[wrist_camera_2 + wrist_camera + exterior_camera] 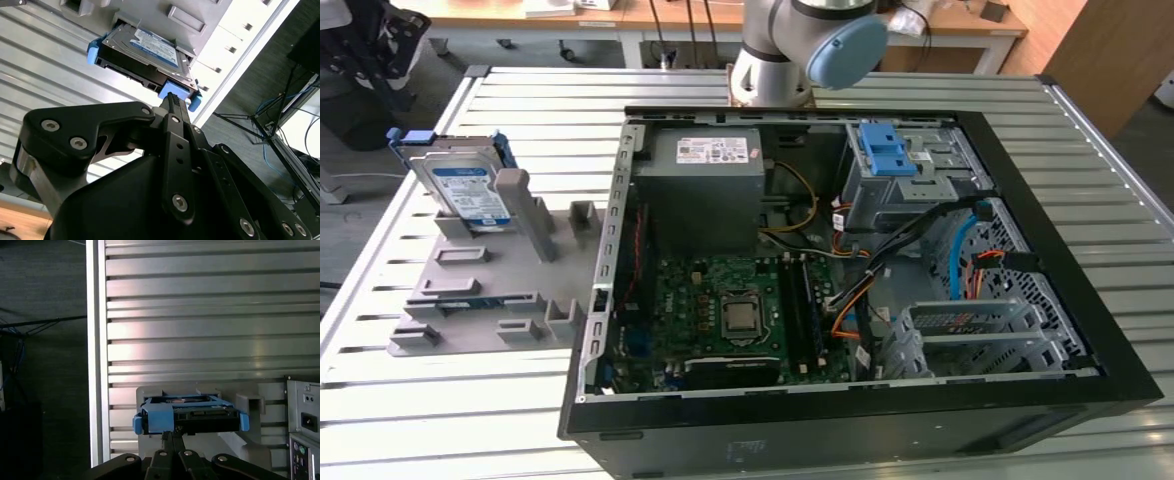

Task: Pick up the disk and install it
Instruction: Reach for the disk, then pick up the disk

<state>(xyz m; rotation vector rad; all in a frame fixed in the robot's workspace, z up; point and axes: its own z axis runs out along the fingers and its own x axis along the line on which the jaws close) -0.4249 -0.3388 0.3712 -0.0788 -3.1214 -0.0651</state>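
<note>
One disk (464, 190), standing on edge in the grey holder (467, 290) on the tabletop (440, 420), at the exterior view's left, beside the open computer case (854, 418). Pick-up stage, by the look of it, with no grasp made yet. Gripper (171, 101) closed up, fingers together and empty, aimed at the blue carrier frame (160, 419) in both wrist views. Calls for parting the fingers and squaring up on the frame's edges before any grip. Lower edge of the disk hidden in the holder; gap between fingertips and frame hard to judge — touching or just short, cannot tell.
</note>
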